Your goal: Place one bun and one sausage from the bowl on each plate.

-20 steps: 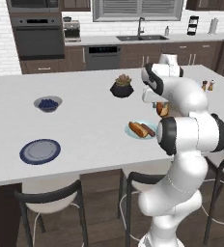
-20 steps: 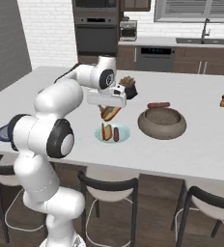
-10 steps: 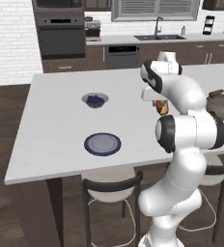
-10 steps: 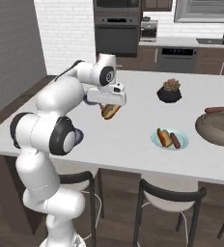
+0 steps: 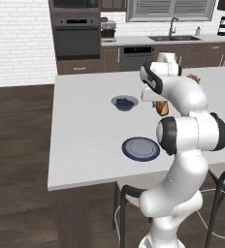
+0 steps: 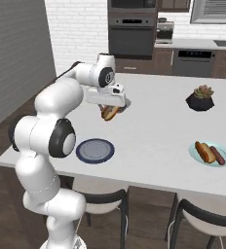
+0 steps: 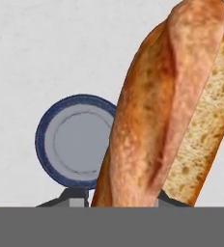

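The gripper point(image 6: 109, 106) is pinching a bun point(image 6: 109, 112) and holding it above the white counter point(image 6: 154, 131), between the small bowl of berries point(image 5: 124, 102) and the grey-blue plate point(image 6: 95, 150), which is lying bare near the counter's front edge. The teal plate point(image 6: 212, 153) is carrying a bun and a sausage still, and nothing has been delivered yet. In the hand view the bun point(image 7: 167, 106) is running lengthwise away from the fingers — its long axis pointing out along the gripper, split side facing right. The likely risk: the bun is being gripped near one end, so it may be swinging or slipping in transit, or landing across the plate's dark rim point(image 7: 44, 125) and rolling onto the counter.
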Available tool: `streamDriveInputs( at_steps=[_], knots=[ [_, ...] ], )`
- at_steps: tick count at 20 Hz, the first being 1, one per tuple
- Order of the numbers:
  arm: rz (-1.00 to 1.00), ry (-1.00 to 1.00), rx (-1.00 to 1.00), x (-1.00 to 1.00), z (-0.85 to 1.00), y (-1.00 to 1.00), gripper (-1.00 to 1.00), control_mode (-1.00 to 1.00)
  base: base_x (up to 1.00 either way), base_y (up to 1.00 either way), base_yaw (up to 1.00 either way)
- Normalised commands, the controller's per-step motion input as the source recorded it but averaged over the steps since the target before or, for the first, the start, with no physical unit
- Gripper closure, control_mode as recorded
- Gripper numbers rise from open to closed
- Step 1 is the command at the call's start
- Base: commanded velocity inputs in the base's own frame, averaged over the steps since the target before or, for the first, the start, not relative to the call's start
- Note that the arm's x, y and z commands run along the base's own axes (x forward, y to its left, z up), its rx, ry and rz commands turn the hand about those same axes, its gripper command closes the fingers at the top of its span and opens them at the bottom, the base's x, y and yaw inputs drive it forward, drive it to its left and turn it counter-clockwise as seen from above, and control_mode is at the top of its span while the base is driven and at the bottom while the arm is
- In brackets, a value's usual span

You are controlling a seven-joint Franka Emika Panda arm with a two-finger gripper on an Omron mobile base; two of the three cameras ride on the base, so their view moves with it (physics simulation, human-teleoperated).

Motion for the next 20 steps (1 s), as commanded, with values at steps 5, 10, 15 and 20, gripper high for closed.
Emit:
streamDriveInputs(
  at_steps=[5,10,15,20],
  knots=[
    [0.00,0.00,0.00,0.00,0.00,0.00,1.00,1.00,0.44,0.07,0.00],
    [0.01,0.09,0.00,-0.13,-0.32,0.25,1.00,-1.00,-0.01,0.03,0.00],
    [0.03,0.05,0.00,-0.18,-0.64,0.67,1.00,-1.00,0.00,0.00,0.00],
    [0.03,0.04,0.00,-0.41,-0.68,0.68,1.00,-1.00,0.00,0.00,0.00]
  ],
)
